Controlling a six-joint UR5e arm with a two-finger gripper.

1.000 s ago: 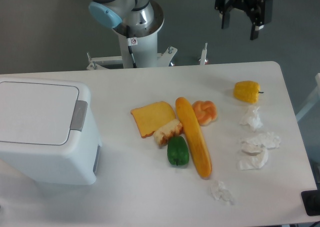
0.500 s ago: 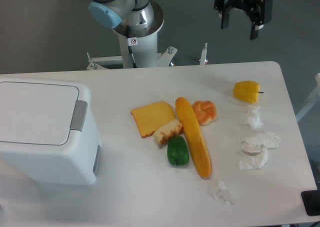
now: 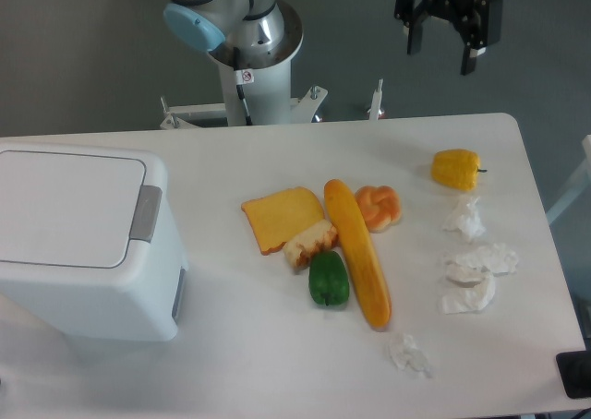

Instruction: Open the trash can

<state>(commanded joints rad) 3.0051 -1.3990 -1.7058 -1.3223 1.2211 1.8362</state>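
Hanging above the far right edge of the bench (image 3: 277,364), the gripper (image 3: 444,57) has barely shifted from a second ago, its jaws spread apart and holding nothing. At the left end sits the trash can (image 3: 88,244), lid flat and shut, grey push tab (image 3: 145,214) facing the food, unchanged. Nothing else on the bench has moved, the yellow pepper (image 3: 456,169) included.

Bin (image 3: 83,244), white, lid shut, grey tab (image 3: 146,213), desk's (image 3: 277,364) left. Centre: toast (image 3: 280,218), long yellow vegetable (image 3: 356,252), green pepper (image 3: 328,279), bun (image 3: 379,206). Right: yellow pepper (image 3: 456,169), crumpled tissues (image 3: 476,264). Hand (image 3: 443,52) spread, above far edge.
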